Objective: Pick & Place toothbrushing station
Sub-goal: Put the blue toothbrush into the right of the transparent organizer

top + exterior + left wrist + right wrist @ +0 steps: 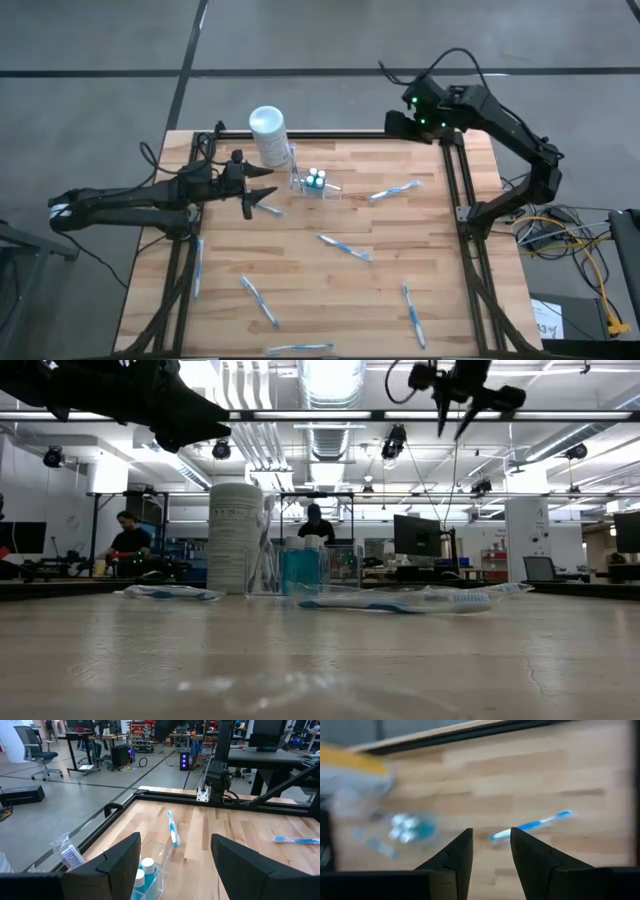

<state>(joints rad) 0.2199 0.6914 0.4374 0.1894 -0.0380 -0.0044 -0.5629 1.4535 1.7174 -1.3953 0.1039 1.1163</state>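
One clear toothbrushing station (314, 184) stands on the counter (430, 260) beside one white cylinder (269, 135), the left claw (262, 197) part-open just beside it, the right claw (398, 124) part-open over the far edge, seven toothbrushes (345, 246) scattered about.

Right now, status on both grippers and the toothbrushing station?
Left gripper part open, empty, just left of the toothbrushing station. Right gripper moving at the far right corner, part open, empty. White cylinder close behind the station; toothbrush under left fingers.
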